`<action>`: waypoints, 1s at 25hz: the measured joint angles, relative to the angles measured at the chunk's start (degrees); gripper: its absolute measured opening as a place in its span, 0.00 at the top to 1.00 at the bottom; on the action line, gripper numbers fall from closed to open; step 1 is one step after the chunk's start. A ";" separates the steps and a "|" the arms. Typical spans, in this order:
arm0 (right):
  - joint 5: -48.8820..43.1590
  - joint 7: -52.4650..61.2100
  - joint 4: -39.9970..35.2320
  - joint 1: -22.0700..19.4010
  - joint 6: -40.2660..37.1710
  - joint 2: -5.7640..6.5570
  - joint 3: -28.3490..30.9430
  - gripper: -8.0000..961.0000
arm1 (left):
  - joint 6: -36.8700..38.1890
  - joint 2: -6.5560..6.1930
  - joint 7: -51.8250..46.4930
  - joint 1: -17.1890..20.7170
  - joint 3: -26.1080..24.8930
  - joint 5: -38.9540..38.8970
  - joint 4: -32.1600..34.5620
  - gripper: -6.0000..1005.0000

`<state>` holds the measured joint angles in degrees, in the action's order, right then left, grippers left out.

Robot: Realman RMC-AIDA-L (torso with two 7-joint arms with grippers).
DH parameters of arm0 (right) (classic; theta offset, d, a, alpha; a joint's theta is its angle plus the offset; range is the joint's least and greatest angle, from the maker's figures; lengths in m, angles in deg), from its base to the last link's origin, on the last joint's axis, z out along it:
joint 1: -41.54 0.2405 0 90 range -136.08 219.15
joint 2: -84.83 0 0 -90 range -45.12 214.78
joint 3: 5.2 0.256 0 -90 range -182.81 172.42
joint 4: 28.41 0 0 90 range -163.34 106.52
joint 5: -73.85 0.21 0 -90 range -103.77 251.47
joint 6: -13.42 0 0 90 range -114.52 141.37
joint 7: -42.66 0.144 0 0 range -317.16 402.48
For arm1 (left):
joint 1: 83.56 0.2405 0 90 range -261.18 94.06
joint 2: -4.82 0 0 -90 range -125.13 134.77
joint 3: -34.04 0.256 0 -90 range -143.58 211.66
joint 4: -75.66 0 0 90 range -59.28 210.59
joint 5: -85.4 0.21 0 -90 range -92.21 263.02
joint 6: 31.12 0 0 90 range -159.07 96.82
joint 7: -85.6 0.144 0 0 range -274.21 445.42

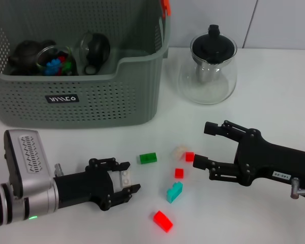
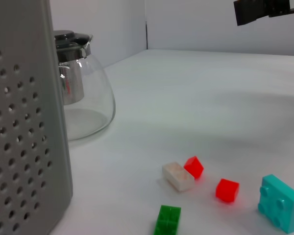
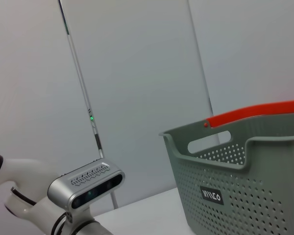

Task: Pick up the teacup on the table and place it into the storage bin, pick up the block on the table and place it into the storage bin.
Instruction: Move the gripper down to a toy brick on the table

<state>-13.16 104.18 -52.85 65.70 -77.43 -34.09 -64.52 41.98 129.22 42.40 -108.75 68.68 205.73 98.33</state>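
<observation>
The grey storage bin stands at the back left; inside it lies a glass teacup holding coloured blocks. Low over the table's front, my left gripper is part open around a white block. Loose blocks lie to its right: green, small red, teal and a larger red one. My right gripper stands open just right of a red block and a pale block. The left wrist view shows the pale block and teal block.
A glass teapot with a black lid stands at the back right of the bin. A dark teapot and a black-lidded glass vessel lie in the bin. The bin wall is close beside the left wrist.
</observation>
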 joint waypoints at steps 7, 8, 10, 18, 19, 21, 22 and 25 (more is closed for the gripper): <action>0.00 0.00 0.01 -0.08 -0.12 0.10 0.00 0.02 | 0.92 -0.11 -0.04 0.90 -0.01 0.00 0.49 0.43; 0.00 0.00 0.01 -0.09 -0.13 0.11 0.00 0.02 | 1.10 -0.11 -0.04 0.98 -0.01 0.00 0.58 0.43; 0.00 0.00 0.01 -0.08 -0.13 0.16 0.00 0.02 | 1.28 -0.16 -0.04 1.11 -0.01 0.00 0.67 0.43; 0.00 0.00 0.01 -0.09 -0.12 0.18 0.00 0.02 | 0.67 -0.15 0.05 1.23 -0.01 0.00 0.70 0.44; 0.00 0.00 0.01 -0.09 -0.11 0.18 0.00 0.02 | 0.51 -0.13 0.10 1.18 -0.01 0.00 0.70 0.44; 0.00 0.00 0.01 -0.09 -0.10 0.20 0.00 0.02 | 0.43 -0.12 0.13 1.12 -0.01 0.00 0.70 0.45; 0.00 0.00 0.01 -0.09 -0.09 0.23 0.00 0.02 | 0.42 -0.12 0.15 1.10 -0.01 -0.01 0.70 0.45; 0.00 0.00 0.01 -0.09 -0.04 0.27 0.00 0.02 | 0.37 -0.12 0.17 1.03 -0.01 -0.01 0.70 0.45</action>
<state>-13.16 104.18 -52.84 65.61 -77.47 -33.82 -64.52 42.36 129.10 42.56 -107.72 68.67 205.72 99.03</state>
